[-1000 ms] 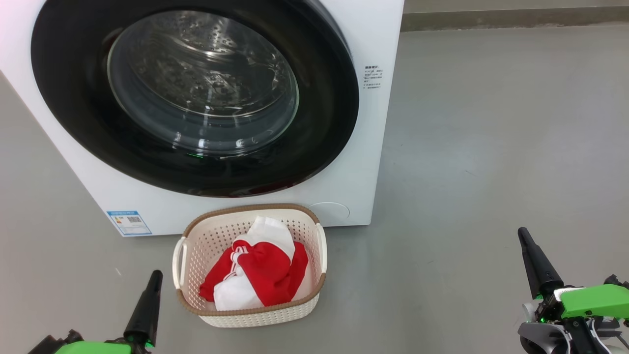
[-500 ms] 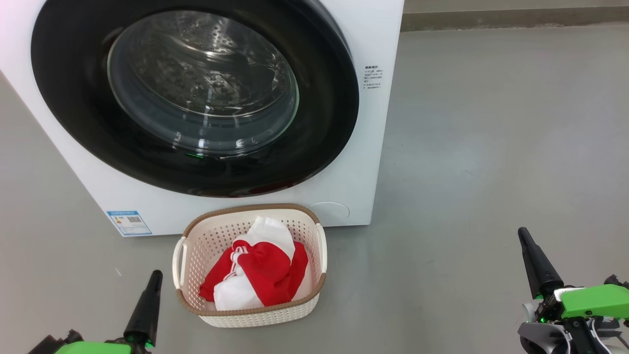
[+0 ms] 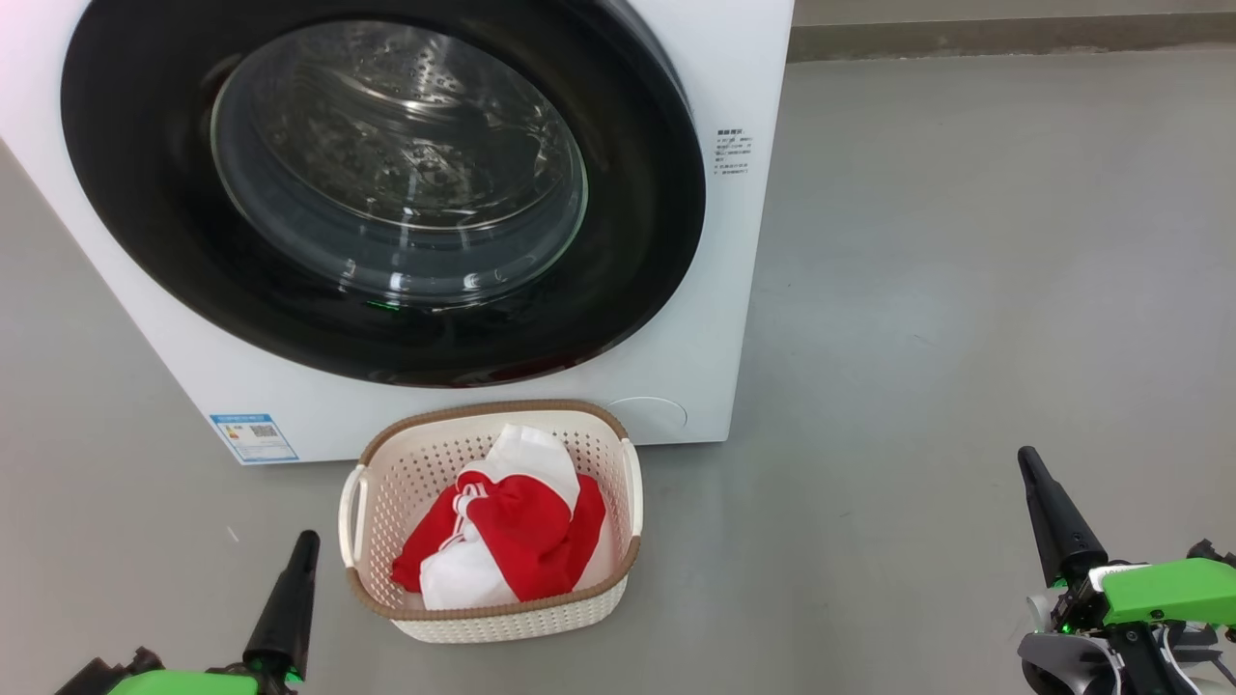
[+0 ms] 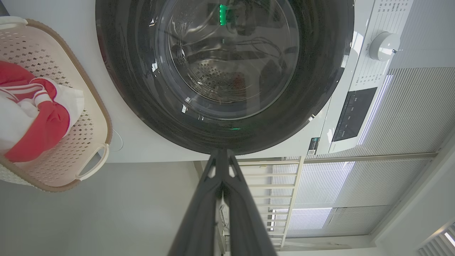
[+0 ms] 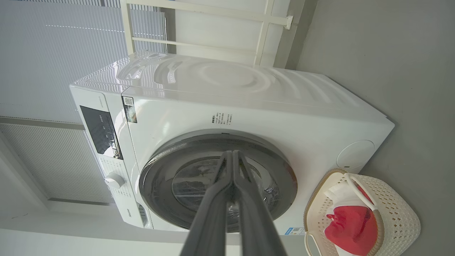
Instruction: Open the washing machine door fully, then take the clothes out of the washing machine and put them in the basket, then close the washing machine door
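Observation:
The white washing machine (image 3: pixel 715 290) stands ahead with its round black door (image 3: pixel 145 241) flush against its front, closed; the steel drum shows through the glass. On the floor before it sits the cream basket (image 3: pixel 381 589) holding the red and white clothes (image 3: pixel 521 536). My left gripper (image 3: pixel 307 537) is shut and empty at the lower left, just left of the basket. Far off at the lower right, my right gripper (image 3: pixel 1025 454) is shut and empty too. The left wrist view has the door (image 4: pixel 320 71), the basket (image 4: pixel 96 106), the clothes (image 4: pixel 39 131). The right wrist view looks over shut fingers (image 5: pixel 231 167) at the machine (image 5: pixel 249 106).
Grey floor (image 3: pixel 966 290) spreads wide to the machine's right, ending at a wall base along the top. A blue label (image 3: pixel 253 436) sits low on the machine's front. The control panel (image 5: pixel 101 131) and a white dial (image 5: pixel 113 180) are on the machine's upper front.

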